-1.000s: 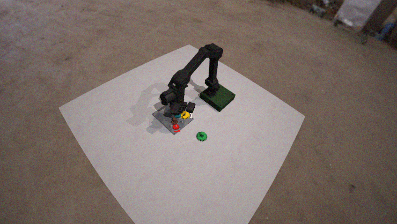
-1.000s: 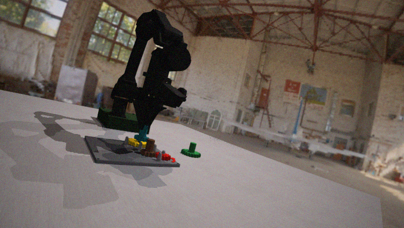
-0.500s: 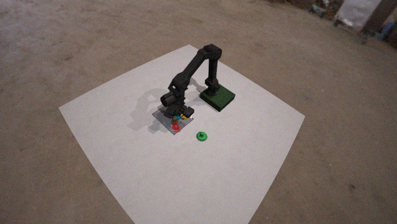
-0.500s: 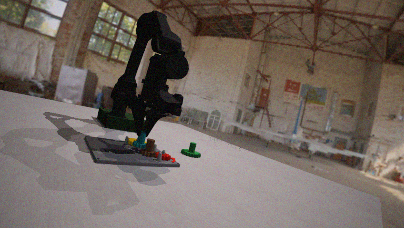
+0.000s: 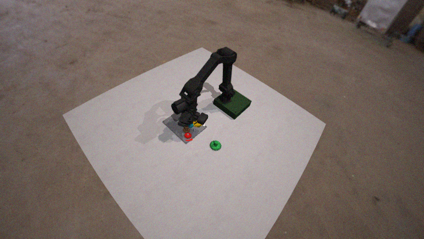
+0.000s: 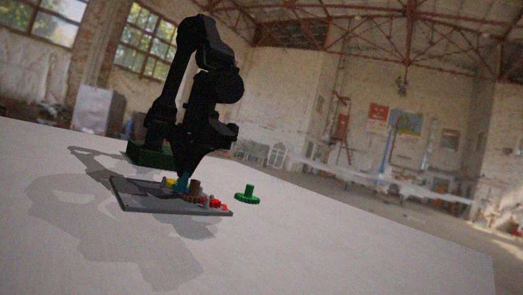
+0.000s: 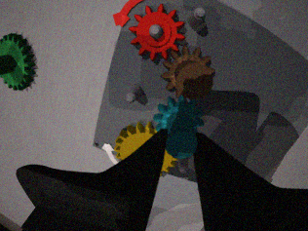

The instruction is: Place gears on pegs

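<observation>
My gripper (image 7: 180, 135) (image 6: 185, 174) is shut on the handle of the teal gear (image 7: 177, 116) (image 6: 180, 186), which is over the grey board (image 6: 142, 208) (image 5: 175, 130), between the brown and yellow gears. Whether it sits fully flat is hard to tell. The brown gear (image 7: 187, 72) (image 6: 194, 188) (image 5: 186, 129) is on the board beside the red gear (image 7: 156, 32) (image 6: 211, 202) (image 5: 187, 136). The yellow gear (image 7: 138, 145) (image 6: 171, 182) (image 5: 196, 124) is partly hidden by a finger. The green gear (image 7: 17, 62) (image 6: 248, 197) (image 5: 215, 145) stands on the table off the board.
Empty pegs stand at the side of the red gear (image 7: 199, 13) and near the board's edge (image 7: 132, 96). The red arrow (image 7: 128, 11) and white arrow (image 7: 110, 152) lie beside their gears. The arm's green base (image 5: 233, 103) (image 6: 150, 155) is behind the board.
</observation>
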Tool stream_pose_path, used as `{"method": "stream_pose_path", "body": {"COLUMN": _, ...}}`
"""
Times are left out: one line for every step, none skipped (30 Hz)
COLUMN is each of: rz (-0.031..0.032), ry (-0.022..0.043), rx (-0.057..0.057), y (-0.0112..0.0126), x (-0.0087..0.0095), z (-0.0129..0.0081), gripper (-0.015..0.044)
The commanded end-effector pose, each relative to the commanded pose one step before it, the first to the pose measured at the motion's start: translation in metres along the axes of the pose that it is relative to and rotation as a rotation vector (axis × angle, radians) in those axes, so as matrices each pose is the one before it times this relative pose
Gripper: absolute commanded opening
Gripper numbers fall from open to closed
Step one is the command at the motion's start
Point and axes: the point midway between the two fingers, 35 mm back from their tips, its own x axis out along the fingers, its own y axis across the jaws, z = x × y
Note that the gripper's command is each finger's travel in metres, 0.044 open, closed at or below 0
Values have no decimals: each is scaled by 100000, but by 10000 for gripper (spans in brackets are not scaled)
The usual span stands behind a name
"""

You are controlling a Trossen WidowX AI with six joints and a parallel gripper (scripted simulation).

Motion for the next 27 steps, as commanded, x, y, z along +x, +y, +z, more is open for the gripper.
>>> {"method": "stream_pose_path", "body": {"rz": 366, "ry": -156, "rx": -10684, "y": 91, "x": 126, "z": -12, "gripper": 0}}
{"method": "stream_pose_path", "body": {"rz": 0, "ry": 2, "rx": -2869, "y": -5, "x": 18, "z": -14, "gripper": 0}}
{"method": "stream_pose_path", "body": {"rz": -1, "ry": 2, "rx": -2724, "y": -8, "x": 19, "z": -12, "gripper": 0}}
{"method": "stream_pose_path", "body": {"rz": -1, "ry": 2, "rx": -2451, "y": -11, "x": 19, "z": -10, "gripper": 0}}
{"method": "stream_pose_path", "body": {"rz": -1, "ry": 1, "rx": -2539, "y": -15, "x": 24, "z": -8, "gripper": 0}}
{"method": "stream_pose_path", "body": {"rz": -2, "ry": 1, "rx": -2692, "y": -22, "x": 31, "z": -5, "gripper": 0}}
{"method": "stream_pose_path", "body": {"rz": -2, "ry": 0, "rx": -2191, "y": -25, "x": 36, "z": 3, "gripper": 0}}
{"method": "stream_pose_path", "body": {"rz": -2, "ry": -1, "rx": -1025, "y": -23, "x": 40, "z": 14, "gripper": 0}}
{"method": "stream_pose_path", "body": {"rz": -1, "ry": -1, "rx": 238, "y": -6, "x": 21, "z": 11, "gripper": 0}}
{"method": "stream_pose_path", "body": {"rz": 0, "ry": -1, "rx": 447, "y": -2, "x": 14, "z": 9, "gripper": 0}}
{"method": "stream_pose_path", "body": {"rz": 0, "ry": -1, "rx": 872, "y": 1, "x": 20, "z": 13, "gripper": 0}}
{"method": "stream_pose_path", "body": {"rz": 0, "ry": -1, "rx": 1001, "y": 3, "x": 18, "z": 12, "gripper": 0}}
{"method": "stream_pose_path", "body": {"rz": 1, "ry": -1, "rx": 1338, "y": 6, "x": 20, "z": 12, "gripper": 0}}
{"method": "stream_pose_path", "body": {"rz": 1, "ry": -1, "rx": 1823, "y": 11, "x": 23, "z": 12, "gripper": 0}}
{"method": "stream_pose_path", "body": {"rz": 1, "ry": -1, "rx": 1837, "y": 12, "x": 21, "z": 8, "gripper": 0}}
{"method": "stream_pose_path", "body": {"rz": 1, "ry": -1, "rx": 2052, "y": 13, "x": 21, "z": 5, "gripper": 0}}
{"method": "stream_pose_path", "body": {"rz": 1, "ry": -1, "rx": 2415, "y": 15, "x": 22, "z": 2, "gripper": 0}}
{"method": "stream_pose_path", "body": {"rz": 1, "ry": 0, "rx": 2786, "y": 16, "x": 24, "z": -2, "gripper": 0}}
{"method": "stream_pose_path", "body": {"rz": 1, "ry": 0, "rx": 2491, "y": 12, "x": 17, "z": -5, "gripper": 0}}
{"method": "stream_pose_path", "body": {"rz": 1, "ry": 0, "rx": 2542, "y": 10, "x": 13, "z": -8, "gripper": 0}}
{"method": "stream_pose_path", "body": {"rz": 1, "ry": 1, "rx": 2675, "y": 7, "x": 9, "z": -11, "gripper": 0}}
{"method": "stream_pose_path", "body": {"rz": 0, "ry": 1, "rx": 2791, "y": 4, "x": 7, "z": -12, "gripper": 0}}
{"method": "stream_pose_path", "body": {"rz": 0, "ry": 1, "rx": 2848, "y": 1, "x": 6, "z": -13, "gripper": 0}}
{"method": "stream_pose_path", "body": {"rz": -1, "ry": 1, "rx": 2846, "y": -3, "x": 6, "z": -13, "gripper": 0}}
{"method": "stream_pose_path", "body": {"rz": -1, "ry": 1, "rx": 2794, "y": -7, "x": 9, "z": -11, "gripper": 0}}
{"method": "stream_pose_path", "body": {"rz": -1, "ry": 1, "rx": 2695, "y": -10, "x": 19, "z": -8, "gripper": 0}}
{"method": "stream_pose_path", "body": {"rz": 0, "ry": 0, "rx": -358, "y": -1, "x": -16, "z": 2, "gripper": 26}}
